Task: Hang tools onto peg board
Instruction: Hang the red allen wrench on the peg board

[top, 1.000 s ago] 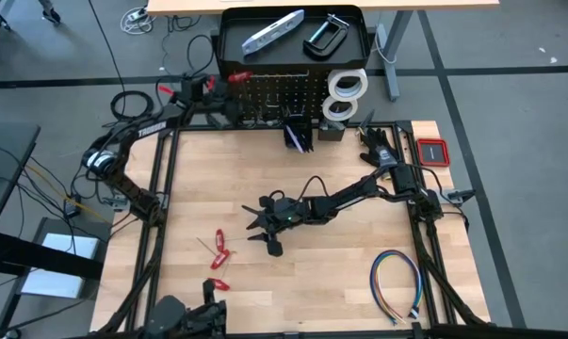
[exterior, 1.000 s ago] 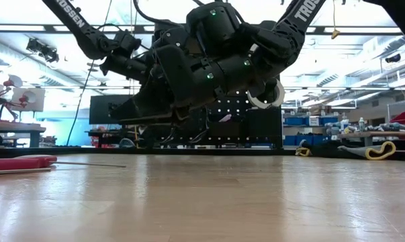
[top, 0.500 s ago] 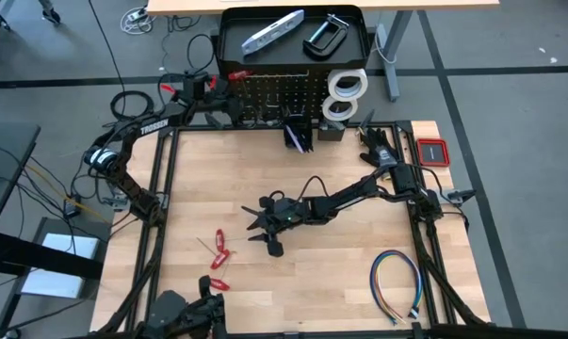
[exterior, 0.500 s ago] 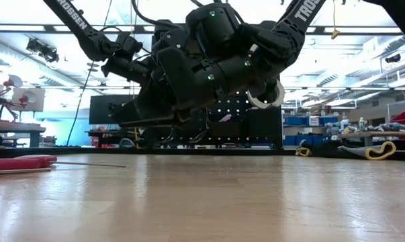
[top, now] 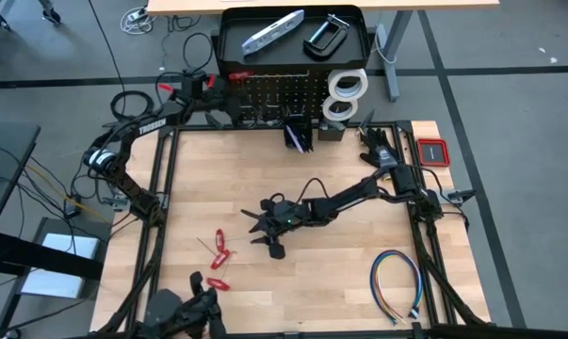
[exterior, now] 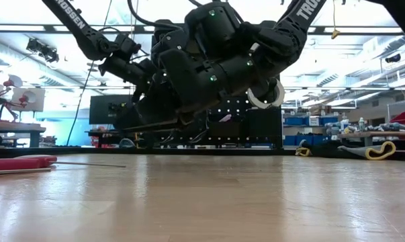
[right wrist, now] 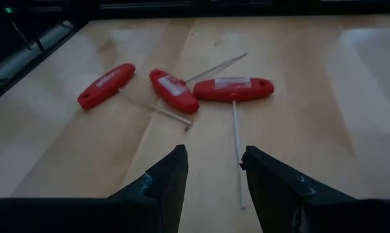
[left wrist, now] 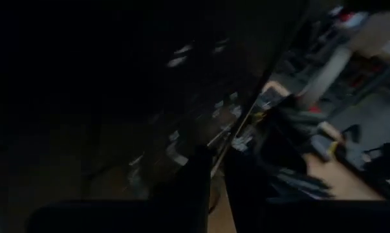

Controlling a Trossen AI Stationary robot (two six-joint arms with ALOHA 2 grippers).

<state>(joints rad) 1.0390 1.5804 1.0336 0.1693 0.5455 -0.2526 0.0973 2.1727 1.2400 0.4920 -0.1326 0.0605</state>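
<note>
Right gripper (top: 256, 226) is parked low over the mid table, fingers spread apart w/ nothing between them – clearly seen in the right wrist view, where the two dark fingers (right wrist: 171, 178) frame bare wood. Three red T-handle keys (right wrist: 175, 90) lie flat on the table just ahead of it; in the high view they're seen as the red tools (top: 219, 250) near the front-left part of the table, i.e. left and toward the front edge from that gripper.

The key relation: the nearest key (right wrist: 233, 88) is lying w/ its red handle crosswise to the gripper's heading and its thin shaft running back toward the fingers. So the handle's long axis is roughly across the gap – prob a wrist turn would be needed before the handle can be pinched across its width. The other two are fanned out at angles beside it, shafts pointing different ways, so a clean single pick looks a bit fiddly.

Left gripper (top: 213, 83) is up at the left end of the peg board (top: 265, 94), beside a red handle (top: 238, 75) there – its fingers are only slightly apart, though left wrist view is dark. Right arm is far nearer to the keys, so the next pick is judged to be its job
</note>
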